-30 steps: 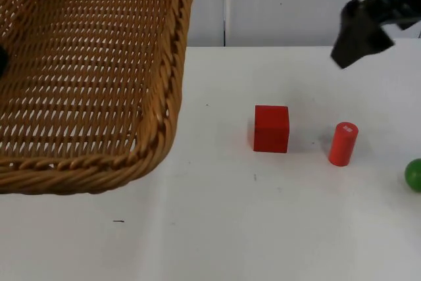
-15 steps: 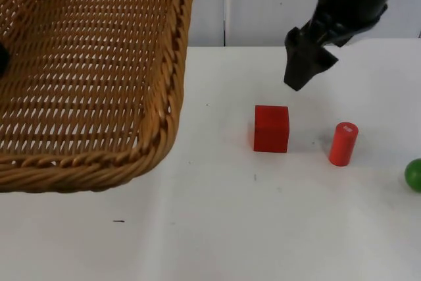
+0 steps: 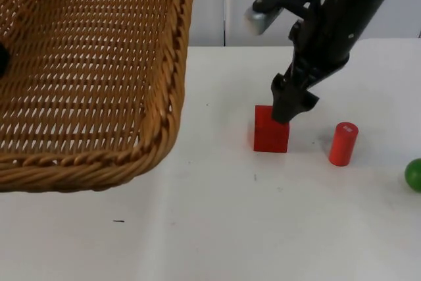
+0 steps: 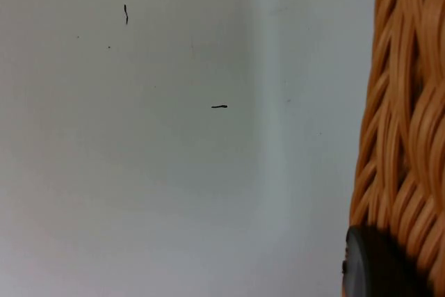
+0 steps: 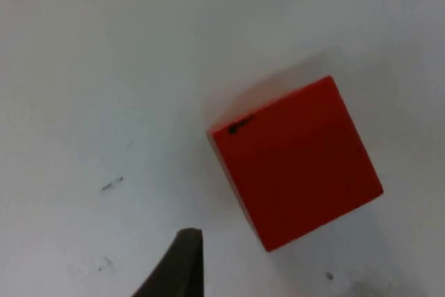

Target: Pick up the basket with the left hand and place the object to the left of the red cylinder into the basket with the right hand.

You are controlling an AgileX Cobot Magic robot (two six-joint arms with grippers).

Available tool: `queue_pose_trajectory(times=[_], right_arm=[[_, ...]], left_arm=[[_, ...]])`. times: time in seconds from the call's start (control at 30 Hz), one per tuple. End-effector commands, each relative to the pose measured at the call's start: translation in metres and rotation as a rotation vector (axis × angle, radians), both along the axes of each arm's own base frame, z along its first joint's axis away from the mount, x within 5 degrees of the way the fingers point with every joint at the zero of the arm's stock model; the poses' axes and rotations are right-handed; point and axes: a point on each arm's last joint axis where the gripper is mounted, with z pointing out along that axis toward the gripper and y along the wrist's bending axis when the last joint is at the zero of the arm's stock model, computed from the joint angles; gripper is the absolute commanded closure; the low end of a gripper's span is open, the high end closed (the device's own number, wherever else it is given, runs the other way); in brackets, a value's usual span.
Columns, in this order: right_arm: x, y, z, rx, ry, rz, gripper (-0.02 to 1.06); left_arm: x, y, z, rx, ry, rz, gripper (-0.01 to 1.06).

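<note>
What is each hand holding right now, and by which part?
Left hand holds the basket by its rim. Right hand hovers at the red cube, holding nothing.

Even, bright light falls on the white bench, with no glare. In the top view the red cube and the red cylinder throw only faint, soft shadows toward the left. The basket, large at the upper left of that frame, darkens the bench slightly beneath its rim. In the right wrist view the cube's edges look soft and a pale shadow lies beside it.
</note>
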Motion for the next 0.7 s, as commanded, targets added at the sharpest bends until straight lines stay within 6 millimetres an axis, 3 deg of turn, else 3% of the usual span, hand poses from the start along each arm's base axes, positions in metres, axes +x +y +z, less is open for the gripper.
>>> queue_pose_trajectory(times=[0.0, 0.33, 0.67], right_arm=[[0.002, 0.006, -0.001, 0.015, -0.021, 0.043, -0.01], [0.017, 0.02, -0.035, 0.033, -0.014, 0.152, -0.01], [0.018, 0.024, -0.054, 0.027, 0.001, 0.237, -0.01]], left_arm=[[-0.002, -0.003, 0.005, -0.041, -0.006, 0.012, 1.05], [-0.002, -0.004, 0.005, -0.052, -0.007, 0.014, 1.05], [-0.001, -0.006, 0.006, -0.074, -0.007, 0.02, 1.05]])
